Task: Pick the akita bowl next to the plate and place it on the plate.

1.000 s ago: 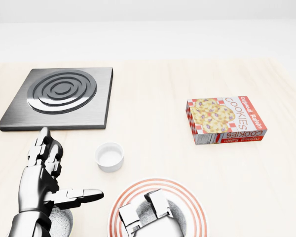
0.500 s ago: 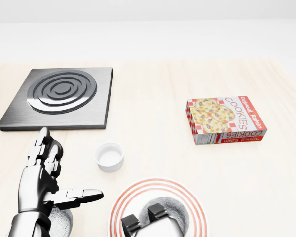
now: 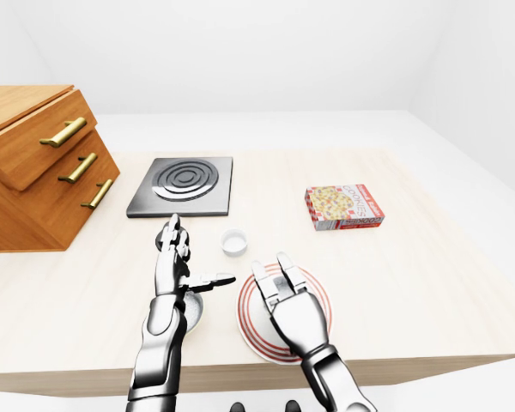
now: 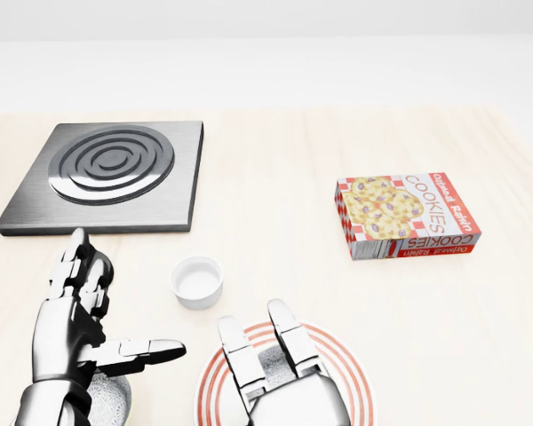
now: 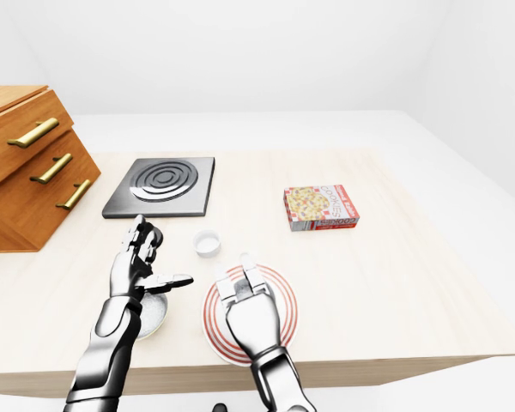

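Pale wooden tabletop, head view: akita bowl [image 4: 114,404] just left of the red-ringed plate [image 4: 361,386], partly beneath the left hand [image 4: 71,328], spread open and gripping nothing; right hand [image 4: 291,398] likewise open, flat above the plate. Probably rigid, light, slippery and breakable; best pinched at the rim, thumb inside.

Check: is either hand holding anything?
Nothing is held. Left hand is open near a bowl; right hand is open, fingers straight, over the plate.
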`<state>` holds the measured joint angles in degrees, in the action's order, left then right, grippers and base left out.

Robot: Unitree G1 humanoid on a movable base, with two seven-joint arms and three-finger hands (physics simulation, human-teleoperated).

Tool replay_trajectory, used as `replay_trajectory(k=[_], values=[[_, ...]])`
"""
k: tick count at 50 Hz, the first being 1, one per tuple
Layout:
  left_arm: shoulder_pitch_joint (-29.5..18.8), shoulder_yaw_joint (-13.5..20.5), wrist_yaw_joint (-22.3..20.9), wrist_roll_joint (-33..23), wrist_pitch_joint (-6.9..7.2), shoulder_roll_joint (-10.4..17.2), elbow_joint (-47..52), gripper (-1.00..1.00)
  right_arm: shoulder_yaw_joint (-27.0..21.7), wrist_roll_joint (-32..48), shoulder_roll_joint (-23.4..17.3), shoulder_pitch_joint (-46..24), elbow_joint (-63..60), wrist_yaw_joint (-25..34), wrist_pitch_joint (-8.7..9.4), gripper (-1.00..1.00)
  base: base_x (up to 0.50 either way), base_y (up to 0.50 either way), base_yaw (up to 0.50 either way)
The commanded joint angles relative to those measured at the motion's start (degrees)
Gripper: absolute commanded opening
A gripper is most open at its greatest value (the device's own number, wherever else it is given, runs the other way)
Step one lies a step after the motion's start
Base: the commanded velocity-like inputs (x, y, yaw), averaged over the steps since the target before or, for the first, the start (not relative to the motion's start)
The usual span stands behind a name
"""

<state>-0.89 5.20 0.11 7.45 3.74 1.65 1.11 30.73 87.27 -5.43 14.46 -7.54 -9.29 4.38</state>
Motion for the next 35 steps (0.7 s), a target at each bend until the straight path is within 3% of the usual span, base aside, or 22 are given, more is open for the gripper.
replay_trajectory(k=[1,3,12,13,15,33,35], values=[[-0.2,0.1,0.1,0.0,-0.23,0.0,-0.3,1.00,-0.1,2.2,-1.5,1.8,-6.6,7.2,0.62,1.00,0.00,0.00,0.00],[0.1,0.0,0.2,0.1,0.57,0.0,0.8,1.00,-0.3,2.4,-1.7,2.1,-8.6,8.9,0.62,1.00,0.00,0.00,0.00],[0.3,-0.2,0.4,0.0,1.26,-0.2,1.8,1.00,-0.4,4.2,-2.6,3.8,-11.5,12.1,0.62,1.00,0.00,0.00,0.00],[0.3,-0.2,0.3,0.0,1.26,-0.1,1.7,1.00,-0.4,4.4,-2.7,3.9,-12.0,12.6,0.62,1.00,0.00,0.00,0.00],[0.0,0.0,0.1,-0.1,-0.12,-0.1,0.0,1.00,-0.7,4.2,-2.8,3.9,-13.0,13.1,0.62,1.00,0.00,0.00,0.00],[0.1,0.1,0.2,0.4,0.40,0.0,0.4,1.00,-2.8,4.6,-2.4,3.4,-17.6,16.8,0.62,1.00,0.00,0.00,0.00],[0.1,0.1,0.1,0.4,-0.06,0.0,-0.1,1.00,-3.1,4.6,-2.3,3.3,-18.1,17.2,0.62,1.00,0.00,0.00,0.00]])
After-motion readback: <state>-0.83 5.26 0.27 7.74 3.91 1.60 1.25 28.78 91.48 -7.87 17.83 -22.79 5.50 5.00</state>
